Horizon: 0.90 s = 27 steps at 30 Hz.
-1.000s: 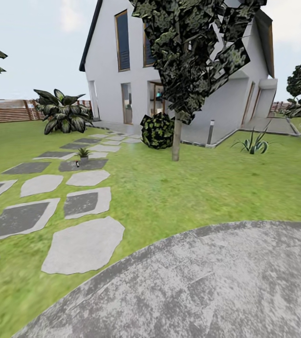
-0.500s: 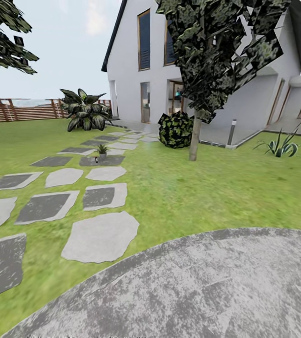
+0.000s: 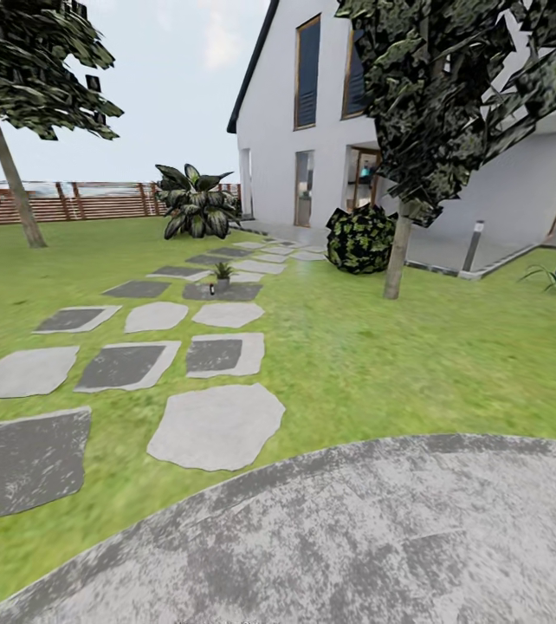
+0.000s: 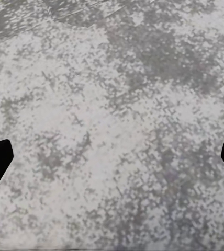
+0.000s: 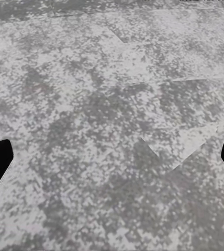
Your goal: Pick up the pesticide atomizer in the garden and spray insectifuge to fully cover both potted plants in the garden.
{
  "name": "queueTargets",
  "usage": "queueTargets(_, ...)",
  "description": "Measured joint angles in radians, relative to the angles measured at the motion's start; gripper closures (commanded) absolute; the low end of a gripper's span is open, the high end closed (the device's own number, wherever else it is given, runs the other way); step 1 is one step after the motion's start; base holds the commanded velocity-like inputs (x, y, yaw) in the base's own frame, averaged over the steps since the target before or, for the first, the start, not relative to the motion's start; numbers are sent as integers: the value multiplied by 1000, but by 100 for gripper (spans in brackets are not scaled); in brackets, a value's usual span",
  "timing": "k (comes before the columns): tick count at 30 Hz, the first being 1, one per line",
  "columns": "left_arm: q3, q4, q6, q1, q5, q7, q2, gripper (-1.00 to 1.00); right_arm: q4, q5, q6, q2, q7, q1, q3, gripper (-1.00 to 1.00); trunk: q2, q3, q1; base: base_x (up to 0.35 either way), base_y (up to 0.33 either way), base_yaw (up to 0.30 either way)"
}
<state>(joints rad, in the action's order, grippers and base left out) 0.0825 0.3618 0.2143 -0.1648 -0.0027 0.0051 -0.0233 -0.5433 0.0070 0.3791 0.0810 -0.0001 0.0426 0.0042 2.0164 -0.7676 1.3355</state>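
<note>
Mottled grey gravel patio (image 3: 382, 537), flat stones (image 3: 217, 426).

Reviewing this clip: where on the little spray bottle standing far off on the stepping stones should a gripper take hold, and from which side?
The spray bottle stands upright on a dark stepping stone, just beside a small potted plant. Probably grip its lower body from the side away from the plant, fingers level. It is too small here to make out its head or trigger direction.

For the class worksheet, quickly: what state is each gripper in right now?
Left gripper: open, holding nothing, above the gravel patio.
Right gripper: open, holding nothing, above the same patio.
</note>
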Motion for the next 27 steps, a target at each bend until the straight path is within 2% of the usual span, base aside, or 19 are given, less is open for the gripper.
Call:
queueTargets(19, 0, 1, 0, 0, 0, 0, 0, -100, 1, 0, 0, 0, 1, 0, 0, -100, 133, -60, 73, 0, 0, 271)
queueTargets(27, 0, 2, -1, 0, 0, 0, 0, -100, 0, 0, 0, 0, 1, 0, 0, -100, 133, -63, 73, 0, 0, 261)
